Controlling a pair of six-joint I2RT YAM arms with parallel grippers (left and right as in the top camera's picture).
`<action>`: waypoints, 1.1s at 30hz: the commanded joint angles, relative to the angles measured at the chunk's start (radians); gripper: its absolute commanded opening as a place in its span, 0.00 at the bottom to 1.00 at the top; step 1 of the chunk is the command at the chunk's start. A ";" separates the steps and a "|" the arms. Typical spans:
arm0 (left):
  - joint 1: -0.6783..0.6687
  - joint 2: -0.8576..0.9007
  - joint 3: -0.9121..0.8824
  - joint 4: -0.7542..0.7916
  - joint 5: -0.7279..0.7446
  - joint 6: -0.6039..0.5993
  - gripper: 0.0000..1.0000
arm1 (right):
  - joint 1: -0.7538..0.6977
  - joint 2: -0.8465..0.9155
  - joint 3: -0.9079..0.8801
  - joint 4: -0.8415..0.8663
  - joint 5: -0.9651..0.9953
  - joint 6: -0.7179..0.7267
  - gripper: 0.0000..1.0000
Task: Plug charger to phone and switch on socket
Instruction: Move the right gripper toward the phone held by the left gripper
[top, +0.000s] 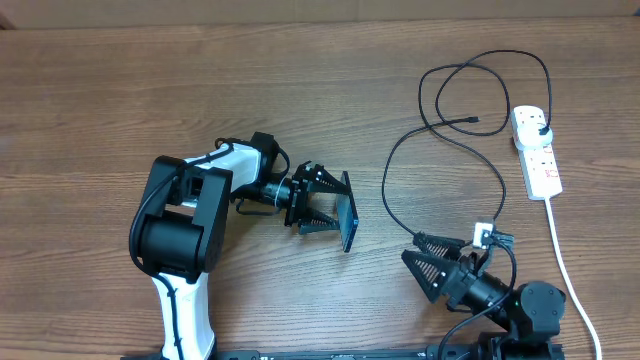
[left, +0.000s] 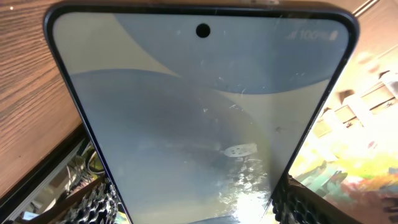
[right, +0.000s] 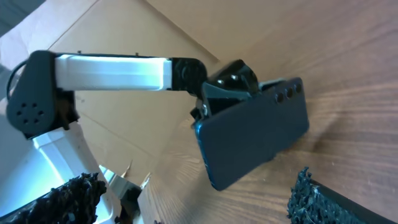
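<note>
Within left pincer (top: 338, 211), one phone (top: 349, 214)

The phone (top: 348, 212) sits on edge between the left gripper's (top: 335, 208) fingers, over the middle of the table (top: 100, 100). To its right loops the charger (top: 384, 185), plugged into the power strip (top: 537, 152) by the right edge. The right gripper (top: 410, 246) is at the near edge.

Phone (top: 351, 225): slim, dark back, pale blue screen lit. It is turned up on its long edge near the table's middle and held by the left gripper (top: 343, 208).

Charger (top: 500, 53): thin black cable, looped loosely toward the far right corner. The connector tip (top: 474, 122) lies free on the table, and the plug (top: 541, 128) is seated in the socket.

Socket (top: 538, 165): white strip with red switches, lying beside the right edge.
</note>
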 joint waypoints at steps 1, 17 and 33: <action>0.026 0.010 -0.002 -0.002 0.062 -0.021 0.61 | -0.002 0.054 0.070 -0.103 0.072 -0.051 0.99; 0.044 0.010 -0.002 -0.002 0.061 -0.020 0.61 | 0.141 0.525 0.628 -0.603 0.502 -0.394 0.99; 0.044 0.010 -0.002 -0.002 0.061 -0.019 0.62 | 0.982 0.739 0.628 -0.415 1.334 -0.053 0.99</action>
